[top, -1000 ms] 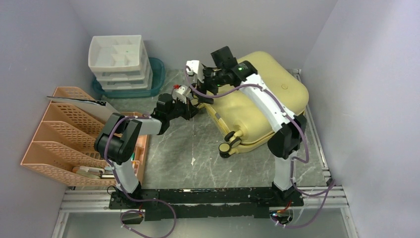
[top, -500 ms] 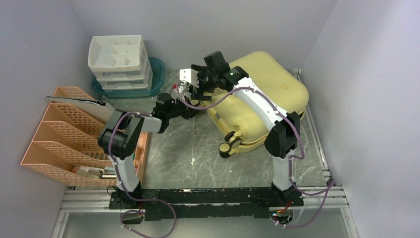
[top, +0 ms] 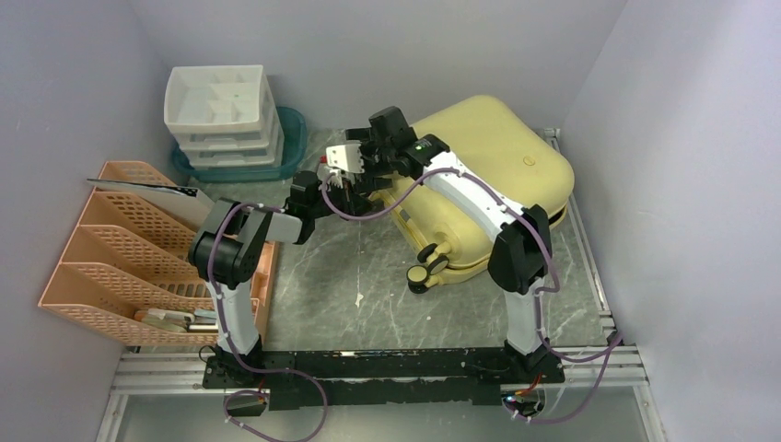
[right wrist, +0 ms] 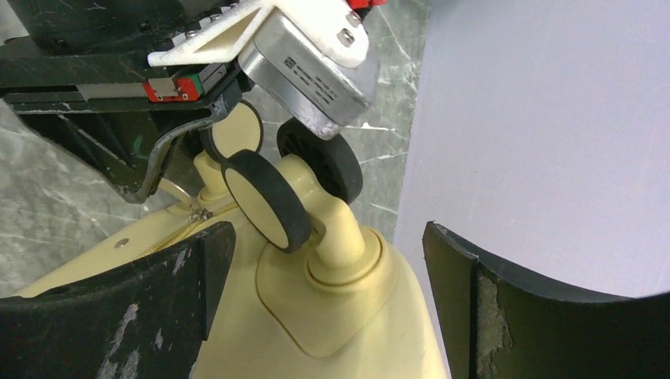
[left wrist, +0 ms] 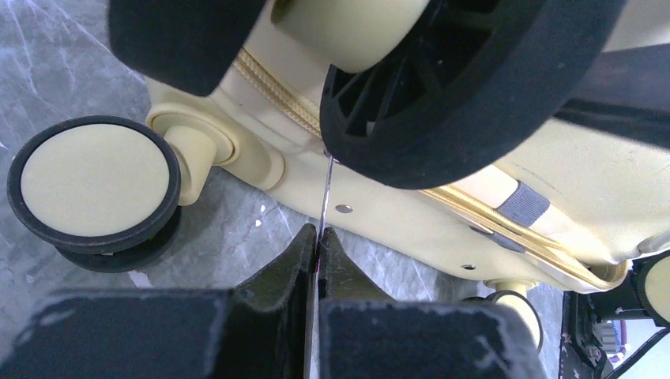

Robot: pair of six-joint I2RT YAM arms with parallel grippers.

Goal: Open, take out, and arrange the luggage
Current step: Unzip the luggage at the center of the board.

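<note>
R hand (right wrist: 328,249) shifted astride luggage (top: 479,157) wheel (right wrist: 265,201), L hand (left wrist: 318,237) pinching zip (left wrist: 325,189)

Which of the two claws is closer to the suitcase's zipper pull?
Left. The left gripper pinches the zipper pull itself; the right gripper is open over a nearby wheel.
</note>
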